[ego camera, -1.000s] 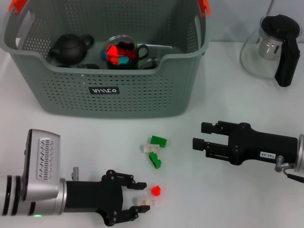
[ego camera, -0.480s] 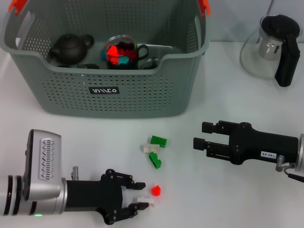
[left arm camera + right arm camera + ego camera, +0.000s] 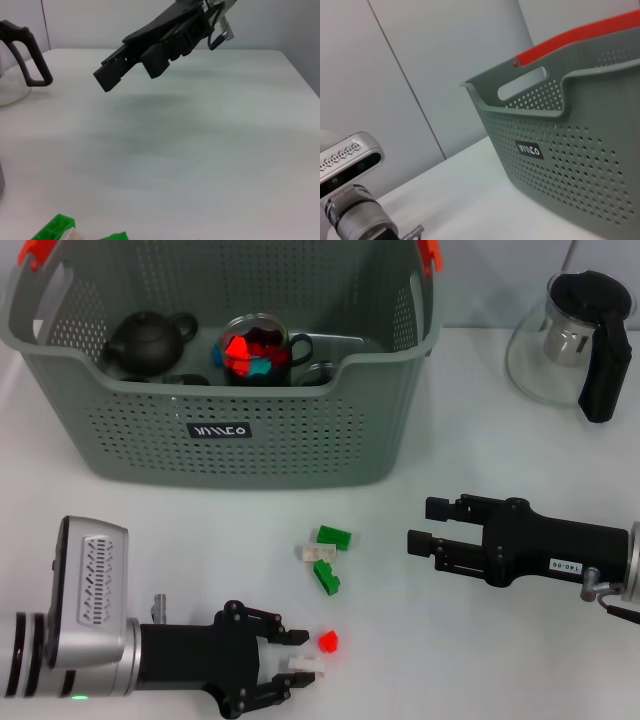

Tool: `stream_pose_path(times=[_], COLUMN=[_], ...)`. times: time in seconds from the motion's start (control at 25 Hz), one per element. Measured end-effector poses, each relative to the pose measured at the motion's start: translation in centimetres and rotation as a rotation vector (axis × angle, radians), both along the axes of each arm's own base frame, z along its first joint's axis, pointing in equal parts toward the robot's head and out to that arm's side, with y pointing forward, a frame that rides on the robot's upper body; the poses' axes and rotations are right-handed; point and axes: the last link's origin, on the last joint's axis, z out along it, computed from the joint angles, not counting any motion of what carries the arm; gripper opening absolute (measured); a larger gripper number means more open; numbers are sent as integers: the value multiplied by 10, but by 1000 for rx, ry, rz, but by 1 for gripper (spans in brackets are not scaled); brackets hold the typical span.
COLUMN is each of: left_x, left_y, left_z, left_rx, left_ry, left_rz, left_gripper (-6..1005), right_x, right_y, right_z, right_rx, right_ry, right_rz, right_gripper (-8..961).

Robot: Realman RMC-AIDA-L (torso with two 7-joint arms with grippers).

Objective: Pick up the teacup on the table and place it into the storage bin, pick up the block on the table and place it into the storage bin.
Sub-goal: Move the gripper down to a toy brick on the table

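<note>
A matte black two-fingered left gripper (image 3: 285,664) is carried on a black wrist joined to a brushed silver cylindrical forearm, on which a grey-white box module with a ribbed grille (image 3: 92,587) is mounted and a small green light is seen at the lower edge. The black two-fingered right gripper (image 3: 423,526) is formed of long flat bars with toothed inner pads, with a small white label printed in dark digits (image 3: 563,566) on its black body. A silver collar and thin dark cable are seen at its wrist.

A glass pitcher (image 3: 560,340) with a black handle is seen at the far right of the white surface (image 3: 480,450). A dark teapot (image 3: 148,342) is seen well apart from it, at the far left.
</note>
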Motion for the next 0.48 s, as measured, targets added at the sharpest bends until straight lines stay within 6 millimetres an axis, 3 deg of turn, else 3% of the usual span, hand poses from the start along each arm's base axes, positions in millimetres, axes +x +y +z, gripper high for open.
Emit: stream_pose_path(times=[0.48], left_x=[-1], left_y=[0], left_z=[-1], left_rx=[3], left_ry=[6], left_rz=[-1], left_gripper=[329], right_x=[0], right_y=[0], right_z=[0], right_rx=[-1], right_ry=[1], right_rz=[-2], right_gripper=[674])
